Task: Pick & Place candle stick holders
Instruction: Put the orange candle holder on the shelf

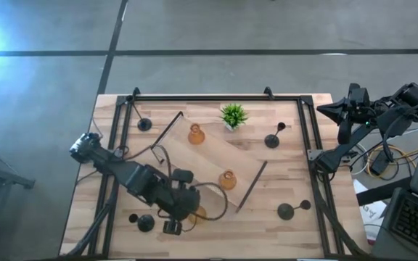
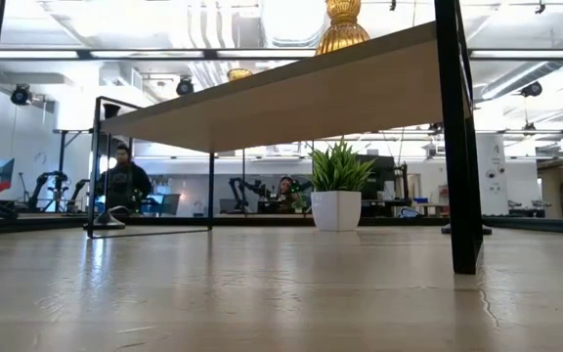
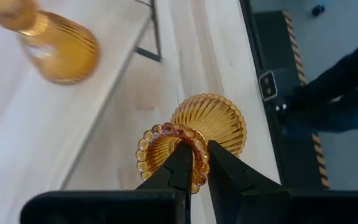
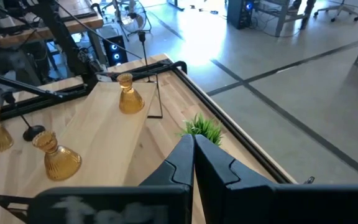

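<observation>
With two amber holders [image 1: 195, 134] on the tray [image 1: 216, 156], our left claw [image 3: 194, 163] grips a third amber holder [image 3: 191, 134] by its rim near the worktop's front edge, four black holders [image 1: 272, 141] remain, right claw [image 4: 192, 163] clenched empty.

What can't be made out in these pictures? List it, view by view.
- High view: the left arm covers most of the gripped amber holder; only a sliver shows beside the left pincer.
- Low view: the wooden tray blocks much of the background; the tall amber holder on it is cut off by the top edge.
- Left wrist view: the blurred amber holder runs off the top edge.
</observation>
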Tool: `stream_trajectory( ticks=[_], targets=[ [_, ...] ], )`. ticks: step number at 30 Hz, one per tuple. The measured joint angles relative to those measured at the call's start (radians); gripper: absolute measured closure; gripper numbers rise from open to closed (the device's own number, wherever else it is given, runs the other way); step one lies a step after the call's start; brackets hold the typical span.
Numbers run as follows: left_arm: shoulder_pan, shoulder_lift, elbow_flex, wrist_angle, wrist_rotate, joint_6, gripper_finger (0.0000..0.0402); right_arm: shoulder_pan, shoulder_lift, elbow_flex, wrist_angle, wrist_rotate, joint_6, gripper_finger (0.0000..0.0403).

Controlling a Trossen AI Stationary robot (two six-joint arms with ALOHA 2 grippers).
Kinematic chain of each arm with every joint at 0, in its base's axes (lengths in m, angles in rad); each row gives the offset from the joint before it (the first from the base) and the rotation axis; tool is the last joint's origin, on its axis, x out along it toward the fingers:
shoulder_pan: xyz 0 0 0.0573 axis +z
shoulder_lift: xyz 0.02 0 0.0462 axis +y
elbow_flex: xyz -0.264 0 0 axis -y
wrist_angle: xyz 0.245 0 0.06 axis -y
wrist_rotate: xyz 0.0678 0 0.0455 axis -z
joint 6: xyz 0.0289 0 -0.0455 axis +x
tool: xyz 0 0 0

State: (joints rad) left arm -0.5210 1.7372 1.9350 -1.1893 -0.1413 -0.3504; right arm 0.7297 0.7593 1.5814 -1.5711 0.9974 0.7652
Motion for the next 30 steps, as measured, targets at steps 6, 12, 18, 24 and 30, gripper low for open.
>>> stream_trajectory(
  ticks=[6, 12, 18, 24, 30],
  targets=[
    [0.063, 0.000, 0.119, -0.145, -0.027, -0.003, 0.0370, 0.000, 0.000, 0.000, 0.000, 0.000, -0.002, 0.0394],
    [0.141, -0.001, 0.175, -0.266, -0.148, 0.041, 0.0370, 0.000, 0.000, 0.000, 0.000, 0.000, -0.010, 0.0394],
    [0.248, 0.012, 0.170, -0.262, -0.211, 0.151, 0.0370, 0.000, 0.000, 0.000, 0.000, 0.000, -0.010, 0.0394],
    [0.325, 0.029, 0.169, -0.254, -0.214, 0.239, 0.0370, 0.000, 0.000, 0.000, 0.000, 0.000, -0.015, 0.0394],
    [0.362, 0.070, 0.166, -0.227, -0.180, 0.329, 0.0370, 0.000, 0.000, 0.000, 0.000, 0.000, -0.025, 0.0394]
  ],
)
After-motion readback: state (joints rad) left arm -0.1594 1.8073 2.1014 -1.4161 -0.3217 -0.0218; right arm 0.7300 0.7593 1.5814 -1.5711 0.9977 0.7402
